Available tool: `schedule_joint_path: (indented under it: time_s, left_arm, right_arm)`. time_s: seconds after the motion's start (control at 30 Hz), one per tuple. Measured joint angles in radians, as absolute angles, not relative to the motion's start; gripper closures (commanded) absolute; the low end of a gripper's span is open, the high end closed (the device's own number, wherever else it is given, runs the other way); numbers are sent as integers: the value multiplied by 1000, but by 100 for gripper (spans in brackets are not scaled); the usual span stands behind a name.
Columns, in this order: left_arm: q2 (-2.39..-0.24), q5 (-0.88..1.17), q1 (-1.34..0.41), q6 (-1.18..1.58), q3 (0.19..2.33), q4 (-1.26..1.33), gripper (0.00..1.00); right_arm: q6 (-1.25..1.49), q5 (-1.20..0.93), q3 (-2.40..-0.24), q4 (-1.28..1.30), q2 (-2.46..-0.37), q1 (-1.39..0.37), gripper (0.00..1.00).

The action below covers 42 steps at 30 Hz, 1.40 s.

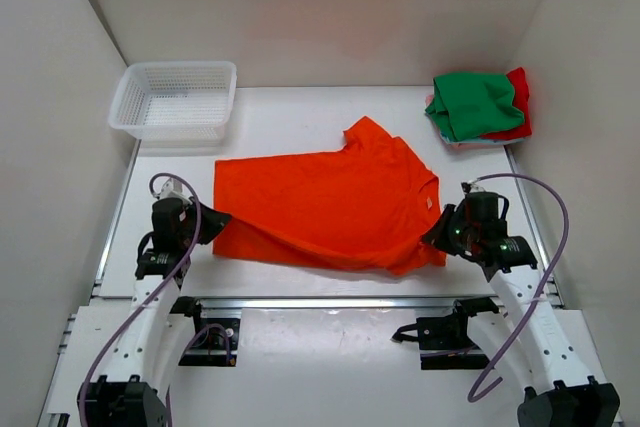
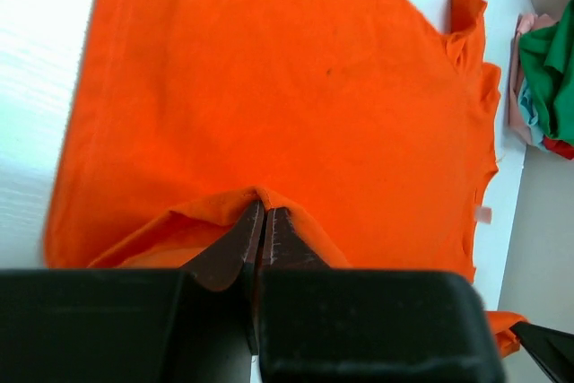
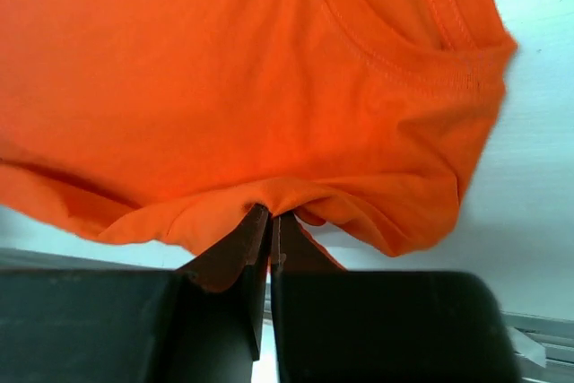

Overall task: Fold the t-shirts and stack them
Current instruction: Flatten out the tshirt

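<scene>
The bright orange short-sleeved cotton t-shirt point(image 1: 330, 207) lies spread sideways across the middle of the white table point(image 1: 300, 112), collar toward the right arm and hem toward the left. Both arms have hold of its near edge. The left gripper point(image 2: 263, 213) has its jaws pressed together on a small peak of cloth at the hem-side corner. The right gripper point(image 3: 271, 217) is likewise clamped on a pinch of fabric just below the collar, by the near sleeve.

I judge this to be the start of a lift, with the whole shirt to be raised off the table by its near edge. The main risk is the thin bite: each pinch takes only a ridge of cloth at the fingertips, so a quick lift or a sideways pull could slip it free on one side and drop that corner. Uneven travel is the next worry (the right pinch sits on bunched, doubled fabric, the left on a single-looking layer). If one arm leads, the shirt would hang askew and the sleeve could tuck under crookedly. Pulling the arms apart would stretch the shirt and drag it across the table.

The green cloth t-shirt point(image 1: 475, 102) rests on the red one point(image 1: 518, 97) at the far right corner, well apart, as does the white plastic mesh basket point(image 1: 180, 65) at far left.
</scene>
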<state>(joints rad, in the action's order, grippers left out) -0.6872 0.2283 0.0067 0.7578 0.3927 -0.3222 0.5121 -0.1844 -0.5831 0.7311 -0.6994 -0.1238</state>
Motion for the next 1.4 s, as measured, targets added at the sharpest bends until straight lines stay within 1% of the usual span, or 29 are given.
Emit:
schedule_joint_path:
  time_s: [0.13,0.33,0.4,0.47,0.53,0.63,0.67,0.73,0.8,0.83,0.87,0.9,0.97,1.07,1.17,1.3,1.4]
  left_arm:
    - [-628,179,-10,780,373,-352,100]
    - [-609,155,-15,800,334,-366,100]
    - [-680,163,-13,797,336,-340,100]
    - [-848,177,-8,786,389,-308,100]
    - [-1099,214,-8,764,556,-300,100]
    - [-1495,279,-10,729,1008,-319,100]
    - [-1592,285,-12,715,1171,-332,100]
    - [-1748,296,-12,696,1491,-369,100]
    - [-1871,316,-4,688,1811,-413,100]
    - [-1916,333,5,689,1955,-411,100]
    - [-1924,350,16,691,2023,-389,100]
    - [-1898,365,30,691,2030,-362,100]
    - [-1790,386,50,693,1929,-313,100]
    - [-1585,403,68,699,1639,-225,100]
    - [-1464,409,60,701,1383,-149,100]
    - [-1445,409,43,701,1112,-73,100]
    - [-1453,406,40,720,909,-40,100]
  right_arm:
    - [505,-235,-583,714,-751,-105,100]
    - [469,-275,-586,654,-869,-97,100]
    - [446,-301,-614,618,-932,-79,100]
    - [415,-320,-699,573,-1058,-48,100]
    - [385,-329,-857,545,-1206,-28,100]
    - [336,-301,-1276,516,-1440,-26,100]
    - [319,-288,-1428,495,-1501,-27,100]
    - [299,-278,-1693,439,-1590,-22,100]
    - [292,-289,-1909,405,-1644,-13,100]
    - [293,-300,-1977,389,-1653,-3,100]
    - [294,-314,-2020,374,-1654,12,100]
    - [296,-326,-2036,357,-1644,31,100]
    - [297,-336,-2008,336,-1608,57,100]
    - [295,-333,-1820,294,-1516,72,100]
    - [292,-342,-1579,274,-1434,71,100]
    - [286,-326,-1295,274,-1374,53,100]
    - [294,-306,-1071,271,-1305,4,100]
